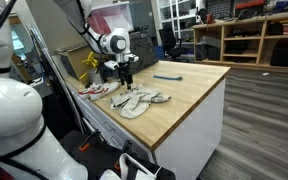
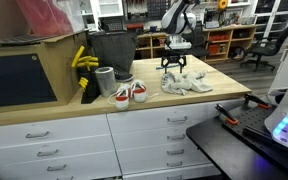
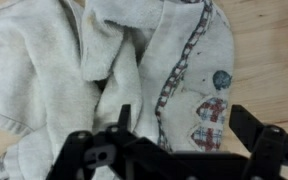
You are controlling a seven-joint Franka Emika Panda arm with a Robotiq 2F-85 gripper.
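The hand (image 1: 126, 80) hangs released, jaws wide, just above a crumpled pale cloth (image 1: 144, 100) on the bench (image 1: 196, 95). Sneakers (image 2: 130, 93) sit nearby along the same edge.

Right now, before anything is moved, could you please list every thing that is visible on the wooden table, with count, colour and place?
cloth: one, off-white with checked trim, crumpled on the table below the gripper
shoes: one pair, white and red, near the table edge beside the cloth
container: one, grey, upright next to the shoes
bin: one, black, behind the container
yellow thing: one, yellow, beside the bin; too small to identify
slim tool: one, dark blue, lying alone, apart from the cloth
table: one, light wood top over white drawers
gripper: one, black, open, above the cloth
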